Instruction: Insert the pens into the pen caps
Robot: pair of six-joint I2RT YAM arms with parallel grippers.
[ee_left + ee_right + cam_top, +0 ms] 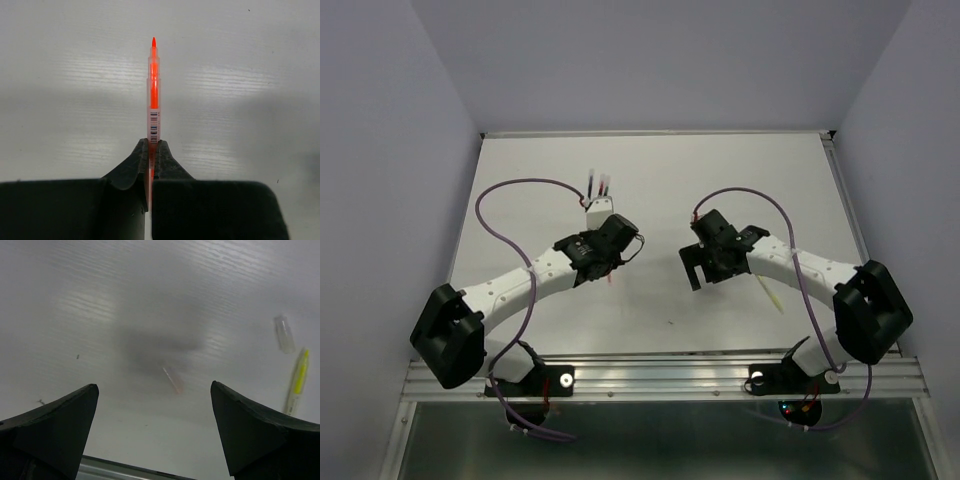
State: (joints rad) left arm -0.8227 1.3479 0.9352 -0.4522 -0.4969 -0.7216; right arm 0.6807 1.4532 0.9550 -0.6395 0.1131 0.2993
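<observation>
Desk: Black fingers [130, 170] of the left claw [151, 150] fill the bottom of the left wrist view. What do they hold?

Photographer: They are clamped tight on the orange pen [154, 95], pinching it near its rear end. The pen's uncapped tip points straight away from the claw, over the pale surface [60, 100]. A barcode label [154, 125] sits on the barrel just past the fingertips.

Desk: And the right claw?

Photographer: The right claw [153, 386] hangs above the surface with its two fingers spread wide, gripping nothing. Below the gap lies a short, faintly orange-tinted pen cap [172, 379], blurred in the wrist view. Farther to the right, a clear pen cap [285, 334] lies near the tip of the pale yellow pen [298, 382]. The two sit close together but do not touch.

Desk: How does it read from above?

Photographer: Both arms [510, 285] reach in toward the middle of the surface, with the claws apart from each other. The pale yellow pen lies flat on the right, just beside the right forearm. Beyond the left claw, thin pens [605, 184] lie in the far half of the surface. Purple cables [500, 215] loop from each arm.
</observation>
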